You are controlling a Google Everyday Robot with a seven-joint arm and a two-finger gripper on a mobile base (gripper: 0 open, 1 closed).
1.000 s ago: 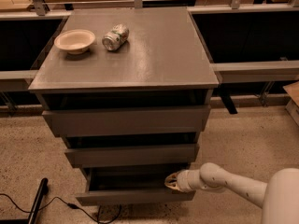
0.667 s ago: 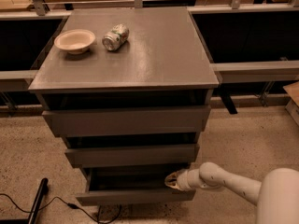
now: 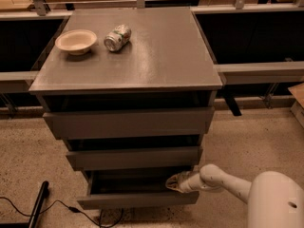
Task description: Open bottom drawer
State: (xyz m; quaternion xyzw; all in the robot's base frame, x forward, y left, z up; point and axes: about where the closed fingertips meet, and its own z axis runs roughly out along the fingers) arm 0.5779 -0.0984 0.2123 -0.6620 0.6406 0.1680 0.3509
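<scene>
The bottom drawer [image 3: 137, 199] is the lowest dark grey front of the cabinet. It stands pulled out, and its shallow grey interior [image 3: 128, 182] shows behind the front. My gripper [image 3: 174, 183] reaches in from the right on a white arm [image 3: 223, 178]. It sits at the drawer's right end, just above the top edge of the front and over the open box. The middle drawer [image 3: 135, 157] and the top drawer [image 3: 128, 123] are above it.
A beige bowl [image 3: 76, 41] and a tipped can [image 3: 117, 37] lie on the cabinet top [image 3: 156, 56]. A black pole [image 3: 37, 212] and a cable [image 3: 57, 208] lie on the speckled floor at the lower left. Dark benches flank the cabinet.
</scene>
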